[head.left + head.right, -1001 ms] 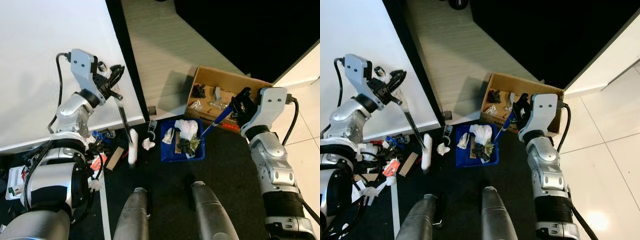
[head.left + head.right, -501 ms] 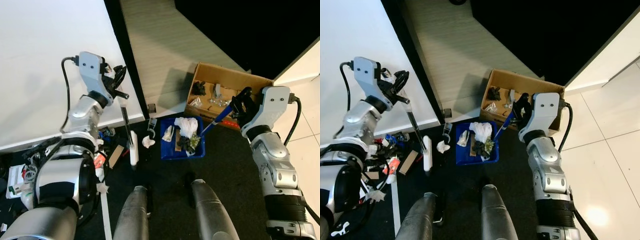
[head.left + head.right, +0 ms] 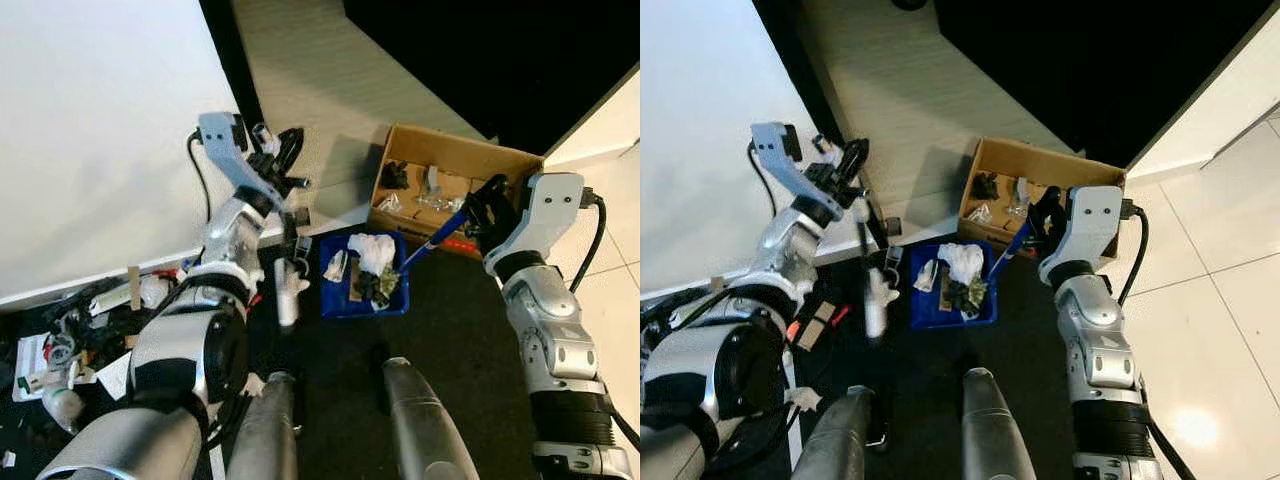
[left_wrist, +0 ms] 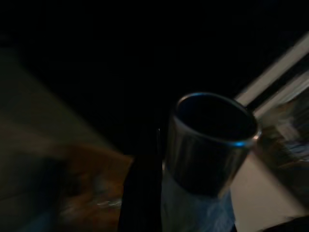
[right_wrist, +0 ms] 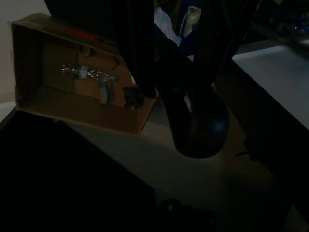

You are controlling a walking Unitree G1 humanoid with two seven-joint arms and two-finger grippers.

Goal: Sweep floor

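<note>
Black floor mat: dark matte floor (image 3: pixel 330 360) carried the blue plastic dustpan (image 3: pixel 345 305), a shallow square tray heaped with crumpled white paper (image 3: pixel 372 248) and dark scraps.
Left claw: the left claw (image 3: pixel 283 172) pinched the top of a thin dark broom handle (image 3: pixel 290 225); its white oblong brush head (image 3: pixel 287 290) stood on the floor just beside the dustpan's left wall.
Right claw: the right claw (image 3: pixel 482 210) was closed on the dustpan's long blue handle (image 3: pixel 432 240), above the pan's right corner.
Cardboard box: an open brown box (image 3: pixel 455 160) of small clutter sat behind the dustpan.
Litter: paper and wrappers (image 3: pixel 90 320) lay strewn on the left.
</note>
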